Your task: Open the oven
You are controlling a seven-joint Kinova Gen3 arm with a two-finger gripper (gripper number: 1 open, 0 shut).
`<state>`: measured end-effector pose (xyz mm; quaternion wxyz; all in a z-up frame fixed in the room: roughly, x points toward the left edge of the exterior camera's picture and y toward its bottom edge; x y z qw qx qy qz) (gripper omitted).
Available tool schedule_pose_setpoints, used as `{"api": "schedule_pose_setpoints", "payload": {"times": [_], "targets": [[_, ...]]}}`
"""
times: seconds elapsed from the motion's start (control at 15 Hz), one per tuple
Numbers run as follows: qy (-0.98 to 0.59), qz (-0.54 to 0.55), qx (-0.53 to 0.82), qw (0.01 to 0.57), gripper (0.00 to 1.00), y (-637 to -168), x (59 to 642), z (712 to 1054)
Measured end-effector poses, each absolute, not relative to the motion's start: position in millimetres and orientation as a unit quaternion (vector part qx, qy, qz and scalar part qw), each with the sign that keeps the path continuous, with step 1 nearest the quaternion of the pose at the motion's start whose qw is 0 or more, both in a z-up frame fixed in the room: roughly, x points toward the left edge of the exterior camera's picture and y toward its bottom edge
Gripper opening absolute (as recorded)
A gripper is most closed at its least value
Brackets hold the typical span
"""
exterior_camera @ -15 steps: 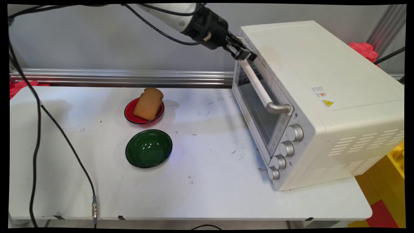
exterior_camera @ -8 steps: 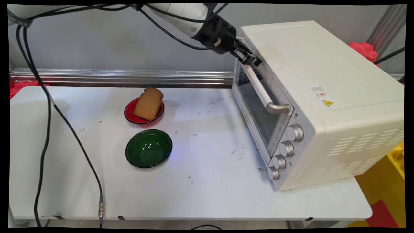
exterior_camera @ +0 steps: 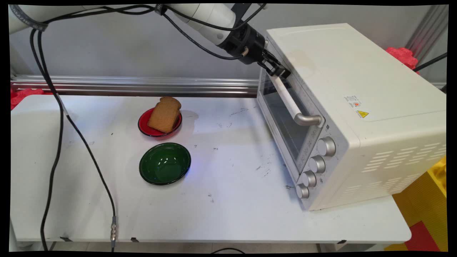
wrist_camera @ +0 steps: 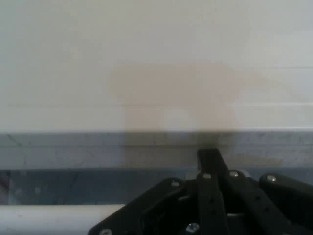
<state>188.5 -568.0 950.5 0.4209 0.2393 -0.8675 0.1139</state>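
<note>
Black two-finger gripper (exterior_camera: 279, 70) reaching in from the upper left on the white arm (exterior_camera: 205, 16), pressed up against the top front edge of the white toaster oven (exterior_camera: 357, 107), right at the far end of the door handle (exterior_camera: 291, 101); cannot tell whether clenched on the bar or merely set against it, the fingertips being hidden in both views; in the hand view, only black linkage (wrist_camera: 210, 205) rising from the bottom edge, the white handle bar (wrist_camera: 54, 215) running across low on the left beneath the linkage, a grey strip of door frame (wrist_camera: 73, 149) above it, then the pale oven top (wrist_camera: 156, 63) filling the rest, with a faint tan stain; oven standing on the right part of the white table (exterior_camera: 221, 207), door shut, glass window (exterior_camera: 285, 117) facing left, four silver knobs (exterior_camera: 316, 164) in a column at the near end of the front; well apart to the left, a red dish (exterior_camera: 142, 127) carrying a slice of brown bread (exterior_camera: 165, 114) leaning across it; just nearer, a green bowl (exterior_camera: 165, 168) holding nothing; black cables (exterior_camera: 53, 135) hanging from the arm down across the table's left side, ending in a metal plug (exterior_camera: 113, 232) near the front edge.
</note>
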Motion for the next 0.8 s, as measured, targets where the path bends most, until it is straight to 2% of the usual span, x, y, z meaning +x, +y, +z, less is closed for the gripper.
{"api": "schedule_pose_setpoints", "payload": {"times": [0.8], "targets": [[-0.879,0.097,0.253,0.393,0.00,-562.5,194.7,945.8]]}}
